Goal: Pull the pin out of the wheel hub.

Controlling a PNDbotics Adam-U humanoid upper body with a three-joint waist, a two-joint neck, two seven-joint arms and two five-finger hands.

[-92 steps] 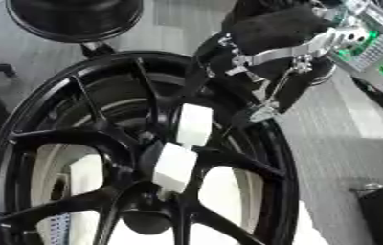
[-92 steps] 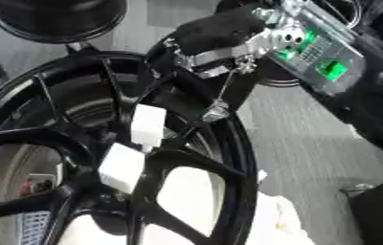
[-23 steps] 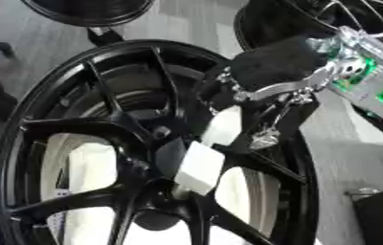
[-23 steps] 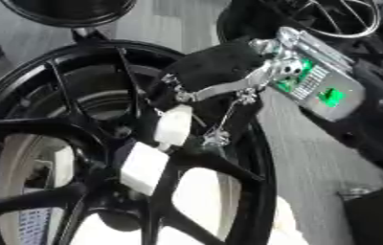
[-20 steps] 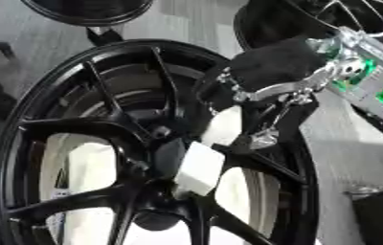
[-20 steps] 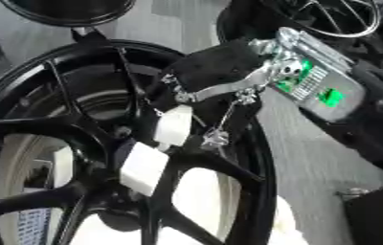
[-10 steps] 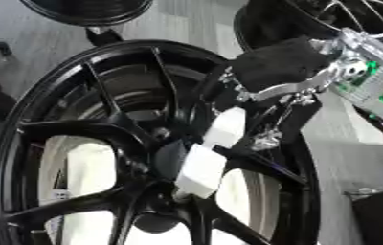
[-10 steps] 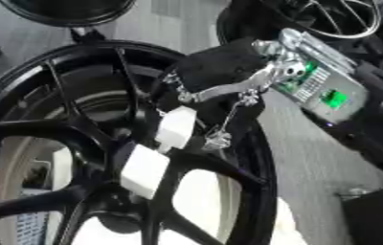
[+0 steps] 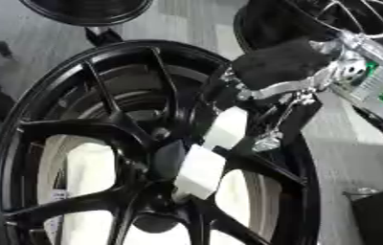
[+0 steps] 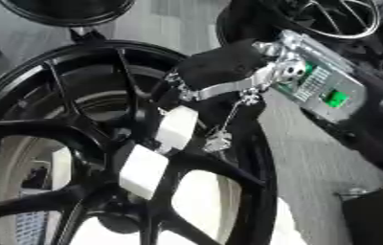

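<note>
A large black wheel hub (image 9: 103,143) with thick spokes fills the left and centre of the scene, lying on a grey floor (image 10: 312,158). The right robot hand (image 9: 283,67) reaches in from the upper right, its black padded body and silver linkage poised over the hub's right rim. Two white blocks lie on the hub, one on a spoke just below the silver linkage and the other at the hub's centre; the pin itself cannot be made out, and whether the hand pinches anything cannot be told. A second dark wheel (image 9: 86,9) lies at the far edge. The left robot hand does not show.
</note>
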